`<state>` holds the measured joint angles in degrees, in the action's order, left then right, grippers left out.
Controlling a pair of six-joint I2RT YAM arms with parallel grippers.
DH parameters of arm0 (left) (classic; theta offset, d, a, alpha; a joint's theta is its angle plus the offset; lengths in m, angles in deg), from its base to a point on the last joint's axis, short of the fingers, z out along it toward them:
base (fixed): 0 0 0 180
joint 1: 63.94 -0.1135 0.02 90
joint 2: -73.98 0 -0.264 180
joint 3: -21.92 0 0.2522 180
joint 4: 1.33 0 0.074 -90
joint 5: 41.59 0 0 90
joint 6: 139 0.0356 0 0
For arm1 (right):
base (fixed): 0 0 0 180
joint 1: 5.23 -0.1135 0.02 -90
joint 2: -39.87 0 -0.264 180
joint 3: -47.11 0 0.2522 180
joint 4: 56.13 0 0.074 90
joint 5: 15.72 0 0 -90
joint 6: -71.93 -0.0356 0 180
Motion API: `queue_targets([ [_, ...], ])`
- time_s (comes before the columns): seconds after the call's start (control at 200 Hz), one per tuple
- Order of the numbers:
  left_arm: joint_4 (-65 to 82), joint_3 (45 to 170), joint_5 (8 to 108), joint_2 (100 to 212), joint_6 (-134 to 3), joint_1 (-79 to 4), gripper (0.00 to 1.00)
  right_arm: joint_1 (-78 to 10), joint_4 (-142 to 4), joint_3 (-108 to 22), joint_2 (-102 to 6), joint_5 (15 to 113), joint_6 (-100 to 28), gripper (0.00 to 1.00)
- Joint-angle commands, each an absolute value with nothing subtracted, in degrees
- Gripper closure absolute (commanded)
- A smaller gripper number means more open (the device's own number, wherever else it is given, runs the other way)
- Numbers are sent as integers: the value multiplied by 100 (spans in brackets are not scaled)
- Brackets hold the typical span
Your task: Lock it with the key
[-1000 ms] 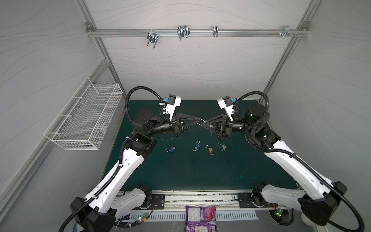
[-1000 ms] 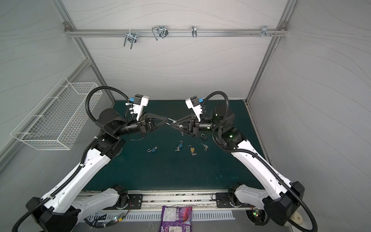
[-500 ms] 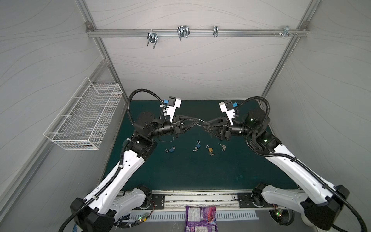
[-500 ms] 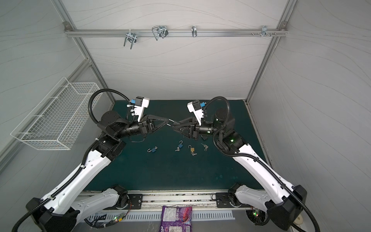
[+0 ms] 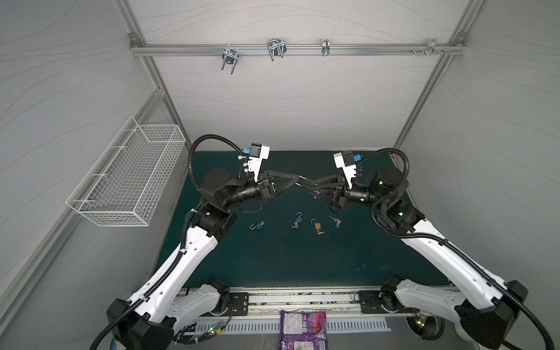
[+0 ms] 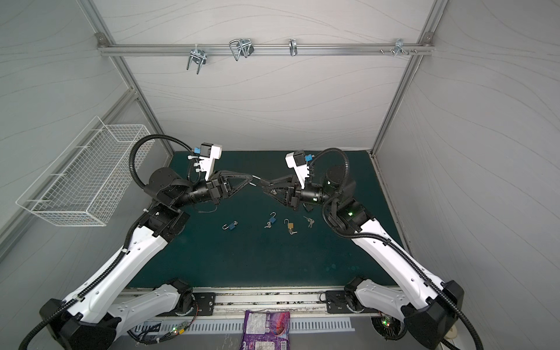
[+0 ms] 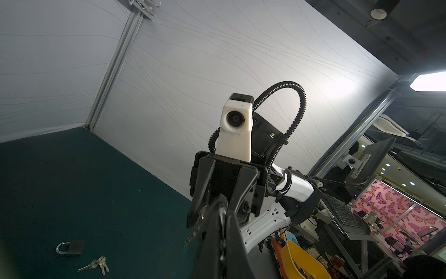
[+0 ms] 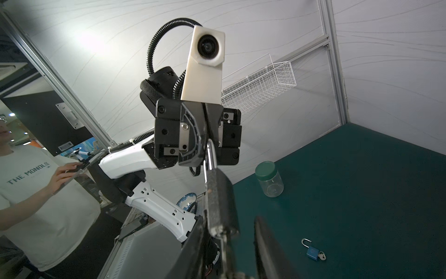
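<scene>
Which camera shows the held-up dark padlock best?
Right wrist view: the dark grey metal padlock looms close, silver shackle included. Both top views show only a distant speck; the left wrist view mostly hides it.

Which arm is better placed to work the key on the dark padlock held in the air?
Right. The left gripper holds the dark grey padlock aloft by its silver shackle; the right gripper, jaws open, flanks its body, where silver keys hang.

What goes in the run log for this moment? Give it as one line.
left tool: shut on black padlock shackle | right tool: open around its body | padlock: off the mat
</scene>
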<state>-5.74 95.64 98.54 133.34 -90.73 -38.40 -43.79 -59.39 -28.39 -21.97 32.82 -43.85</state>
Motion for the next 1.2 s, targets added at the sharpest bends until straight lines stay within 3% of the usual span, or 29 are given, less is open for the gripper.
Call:
queue_targets([
  [0.0,-1120,9607,9893,13339,-9207,-3864,100,-4409,-5440,-2801,-2086,3468,-4512,58],
  [0.135,-1128,9596,9918,13333,-9233,-3865,100,-4418,-5326,-2866,-2153,3489,-4542,60],
  [0.355,-1125,9583,9871,13342,-9235,-3867,100,-4451,-5366,-2911,-2183,3424,-4546,76],
  [0.535,-1123,9575,9905,13366,-9229,-3863,100,-4456,-5416,-2896,-2183,3430,-4588,100],
  [1.195,-439,9493,10375,13621,-8480,-3363,100,-4379,-4678,-3488,-2868,2594,-6132,100],
])
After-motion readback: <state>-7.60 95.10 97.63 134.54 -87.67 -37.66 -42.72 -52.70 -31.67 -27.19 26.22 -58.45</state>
